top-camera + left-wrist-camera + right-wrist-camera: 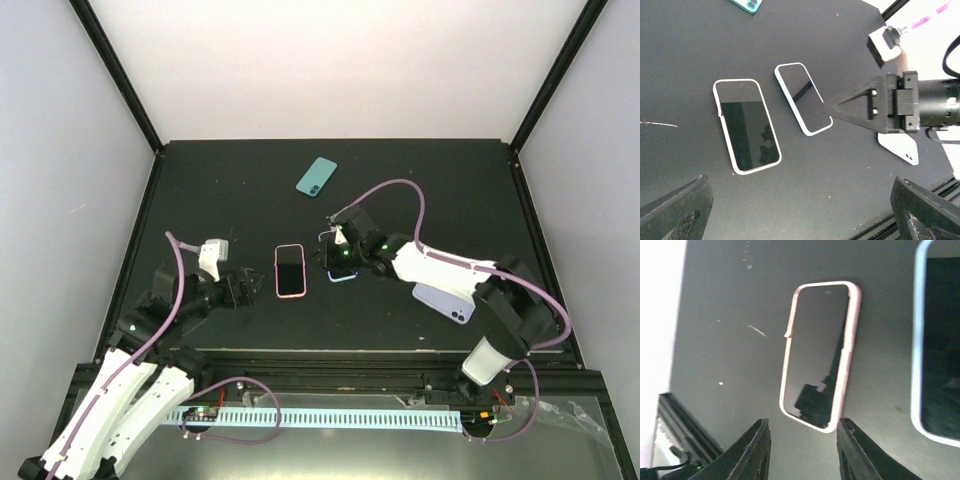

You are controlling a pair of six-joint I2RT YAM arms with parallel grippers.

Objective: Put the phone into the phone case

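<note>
The phone (316,176) is lying back up toward the far side of the table (220,190), well apart from both hands. The right hand (337,255) is hovering over the blue-rimmed phone (343,272) (fingers parted, nothing between them). The phone case (443,302) is lying partly under that arm. The left hand (250,285) is gaping wide beside the pink-rimmed phone (289,270).

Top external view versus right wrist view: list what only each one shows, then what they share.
Only the top external: the teal phone, the lavender case and the left gripper. Only the right wrist: how the right gripper stands, its fingers apart, gripping nothing. Both: the pink-rimmed phone and the light blue-rimmed phone, side by side on the black table.
</note>
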